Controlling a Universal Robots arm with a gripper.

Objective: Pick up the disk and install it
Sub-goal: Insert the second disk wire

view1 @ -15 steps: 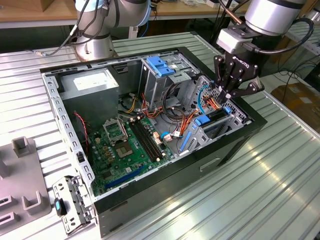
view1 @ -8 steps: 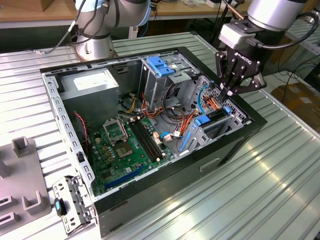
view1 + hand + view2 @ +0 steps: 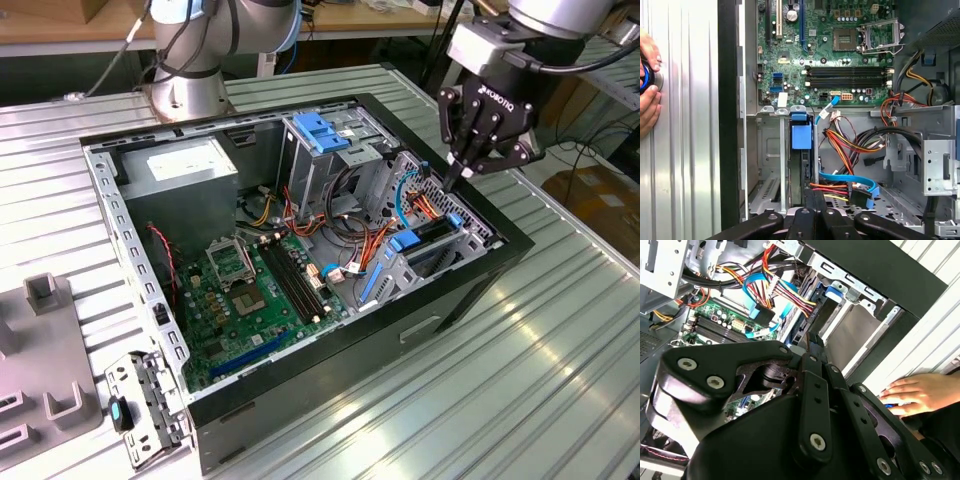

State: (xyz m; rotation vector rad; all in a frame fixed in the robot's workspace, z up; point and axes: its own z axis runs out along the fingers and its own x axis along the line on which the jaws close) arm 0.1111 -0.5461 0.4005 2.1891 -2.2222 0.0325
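We see the claw (image 3: 462,176) closed, empty, over the seated disk (image 3: 425,238); pressing off-centre risks snagging cables (image 3: 425,205).

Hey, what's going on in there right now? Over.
Gripper shut, over the bay. Disk upright in the bay. Hand on table beside case.

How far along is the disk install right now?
Mostly done, it seems: the disk with its blue rails stands on edge inside the drive bay of the open computer case. The gripper hangs just above the disk's end, holding nothing. Whether the disk is fully seated, I cannot tell.
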